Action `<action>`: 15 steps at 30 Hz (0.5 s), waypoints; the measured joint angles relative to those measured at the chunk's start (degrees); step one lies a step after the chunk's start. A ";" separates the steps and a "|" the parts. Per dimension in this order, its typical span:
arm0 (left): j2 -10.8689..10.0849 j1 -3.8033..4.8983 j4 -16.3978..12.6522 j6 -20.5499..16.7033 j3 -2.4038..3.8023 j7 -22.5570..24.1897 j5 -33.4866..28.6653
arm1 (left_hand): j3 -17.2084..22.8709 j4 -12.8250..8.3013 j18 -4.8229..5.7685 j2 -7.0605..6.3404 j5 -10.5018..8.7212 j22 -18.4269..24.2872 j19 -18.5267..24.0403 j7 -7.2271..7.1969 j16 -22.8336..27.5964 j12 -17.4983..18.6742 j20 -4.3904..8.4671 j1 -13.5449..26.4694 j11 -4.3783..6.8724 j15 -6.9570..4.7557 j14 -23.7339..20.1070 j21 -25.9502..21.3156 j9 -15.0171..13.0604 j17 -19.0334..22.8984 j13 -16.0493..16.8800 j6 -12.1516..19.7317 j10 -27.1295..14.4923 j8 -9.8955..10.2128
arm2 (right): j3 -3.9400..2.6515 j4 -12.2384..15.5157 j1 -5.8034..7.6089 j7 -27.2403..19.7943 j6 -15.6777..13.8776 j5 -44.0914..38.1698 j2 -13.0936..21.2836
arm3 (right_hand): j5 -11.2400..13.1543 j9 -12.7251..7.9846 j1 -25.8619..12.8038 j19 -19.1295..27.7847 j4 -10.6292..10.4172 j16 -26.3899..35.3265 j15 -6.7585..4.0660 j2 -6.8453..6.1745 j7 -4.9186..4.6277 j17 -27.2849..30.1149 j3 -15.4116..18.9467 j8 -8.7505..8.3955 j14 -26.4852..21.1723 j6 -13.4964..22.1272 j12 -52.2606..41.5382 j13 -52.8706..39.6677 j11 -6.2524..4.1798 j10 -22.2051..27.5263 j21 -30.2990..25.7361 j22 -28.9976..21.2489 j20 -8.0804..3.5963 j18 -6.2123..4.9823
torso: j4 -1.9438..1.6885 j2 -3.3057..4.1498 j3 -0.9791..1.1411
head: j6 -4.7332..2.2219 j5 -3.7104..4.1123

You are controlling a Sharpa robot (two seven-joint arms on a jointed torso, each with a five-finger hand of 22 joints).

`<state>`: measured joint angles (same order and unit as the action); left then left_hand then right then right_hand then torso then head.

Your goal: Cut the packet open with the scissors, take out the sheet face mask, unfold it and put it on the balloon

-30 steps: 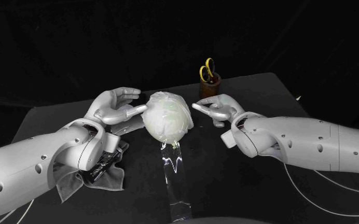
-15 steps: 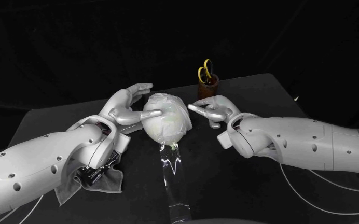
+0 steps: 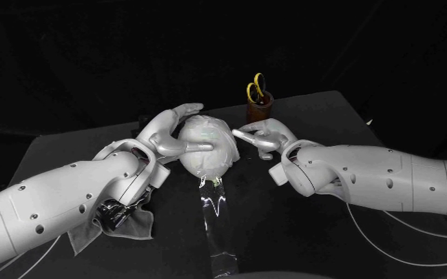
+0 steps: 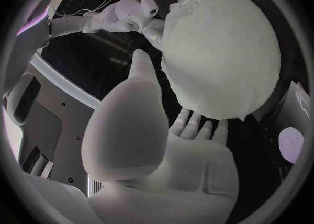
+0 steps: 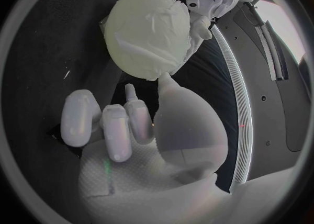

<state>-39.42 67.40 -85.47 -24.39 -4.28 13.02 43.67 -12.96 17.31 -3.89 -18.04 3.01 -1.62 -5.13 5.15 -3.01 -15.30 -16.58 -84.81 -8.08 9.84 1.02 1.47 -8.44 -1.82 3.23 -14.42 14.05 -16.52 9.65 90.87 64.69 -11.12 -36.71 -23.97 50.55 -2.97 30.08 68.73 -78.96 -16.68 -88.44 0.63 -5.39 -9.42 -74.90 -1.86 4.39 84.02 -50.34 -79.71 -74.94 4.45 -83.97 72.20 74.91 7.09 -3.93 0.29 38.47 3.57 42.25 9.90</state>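
**Both robot hands at the masked balloon**

The left robot hand holds nothing. Its fingers are spread and set against the near-left side of the balloon. One finger lies across the pale front, and the others rise past the top edge. In the left wrist view this robot hand sits just under the balloon, with the thumb standing up along its flank and the fingertips at its lower curve.

The right robot hand also grips nothing. Its fingers are apart and half bent, with one reaching in to the balloon's right side. I cannot tell from the head view whether that finger touches it. In the right wrist view the thumb of this robot hand points up at the underside of the balloon and comes very close to it.

The sheet face mask is on the balloon, draped over its front as a wrinkled whitish skin. In the right wrist view the sheet face mask shows creases and a loose edge on the side toward the other arm.

The balloon is held above the black worktop on a clear stand that runs toward the near edge.

A crumpled grey cloth, with a dark shiny thing on it, lies on the worktop under the left forearm.

The scissors, with yellow loops up, stand in a brown holder behind the right robot hand, near the far edge.
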 measured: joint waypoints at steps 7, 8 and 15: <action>0.60 0.08 0.28 1.56 0.03 -1.22 3.09 | 0.00 0.00 0.00 0.00 0.00 0.06 0.21 1.08 0.76 0.70 0.21 0.00 2.25 -0.31 -0.30 -0.22 -0.76 0.60 -0.25 -2.00 -1.02 -1.56 | 0.00 -0.01 0.00 0.07 0.17 0.00 -0.11 | 0.00 -0.06 -0.28 0.00 -0.04 0.00 0.00 0.28 0.01 -0.01 0.41 0.00 0.00 0.00 0.00 0.04 0.16 -0.16 0.00 0.02 0.00 0.01 | 0.01 -0.01 0.02 | 0.12 0.06; 0.67 0.09 0.36 1.77 0.04 -1.39 3.46 | 0.00 0.00 0.00 0.00 0.00 0.06 0.21 1.08 0.93 0.70 0.21 0.00 2.25 -0.31 -0.30 -0.22 -0.85 0.60 -0.25 -1.99 -1.02 -1.56 | 0.00 0.00 0.00 0.08 0.19 0.00 -0.12 | 0.00 -0.11 -0.28 0.00 -0.02 0.00 0.00 0.28 0.01 -0.01 0.76 0.00 0.00 0.00 0.00 0.03 0.17 -0.17 0.00 0.03 0.00 0.01 | 0.01 -0.02 0.02 | 0.12 0.07; 1.06 0.13 1.24 3.08 0.06 -2.55 5.40 | 0.00 0.00 0.00 0.08 0.00 0.06 0.21 1.58 1.03 0.70 0.21 -0.78 2.66 -0.31 -0.30 -0.22 -1.26 0.51 -0.25 -3.30 -0.61 -2.59 | 0.00 -0.01 0.00 0.20 0.42 0.00 -0.26 | 0.00 -0.12 -0.51 0.00 0.01 0.01 0.00 0.51 0.01 -0.05 0.91 0.00 0.00 -0.01 0.00 0.01 0.17 -0.17 0.00 0.04 0.00 0.02 | 0.02 -0.04 0.04 | 0.14 0.09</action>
<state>-38.36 67.53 -84.23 -21.31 -4.22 10.47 49.07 -12.95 17.31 -3.89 -17.97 3.01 -1.56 -4.92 6.72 -1.99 -14.60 -16.37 -85.58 -5.41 9.54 0.72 1.25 -9.70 -1.31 2.98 -17.72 13.44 -19.11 9.65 90.85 64.69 -10.92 -36.29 -23.97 50.29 -2.97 29.95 68.22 -78.96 -16.67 -88.43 0.63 -4.88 -9.40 -74.95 -0.95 4.39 84.02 -50.35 -79.70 -74.93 4.63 -84.14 72.19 74.95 7.09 -3.91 0.31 38.44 3.60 42.39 10.00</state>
